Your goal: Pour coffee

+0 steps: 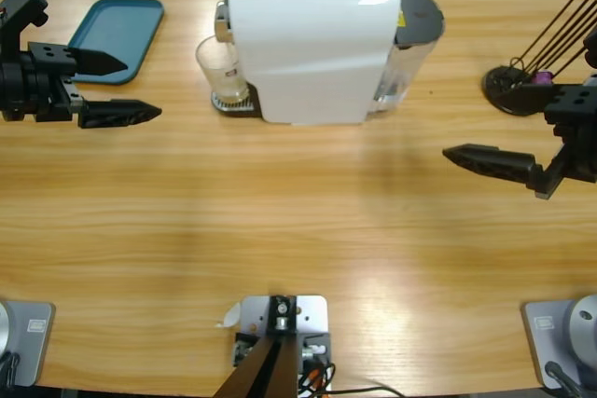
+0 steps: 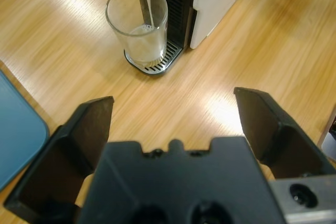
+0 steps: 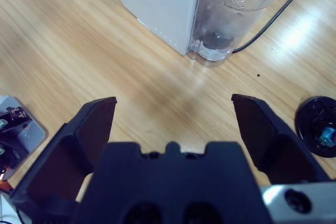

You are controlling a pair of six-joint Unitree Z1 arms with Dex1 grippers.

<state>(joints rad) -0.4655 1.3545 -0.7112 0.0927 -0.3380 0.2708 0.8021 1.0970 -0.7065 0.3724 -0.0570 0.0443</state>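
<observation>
Coffee (image 2: 143, 45) lies pale and shallow in the glass (image 2: 137, 27) under a thin stream

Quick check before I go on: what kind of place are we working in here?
Probably a lab bench set up as a coffee corner: a long wooden table, a white coffee machine running coffee into a glass on its drip tray, and a teal tray beside it.

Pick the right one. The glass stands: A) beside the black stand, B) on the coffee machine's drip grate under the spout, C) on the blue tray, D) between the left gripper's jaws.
B: the glass sits on the drip grate of the coffee machine, a thin stream falling into it.
</observation>
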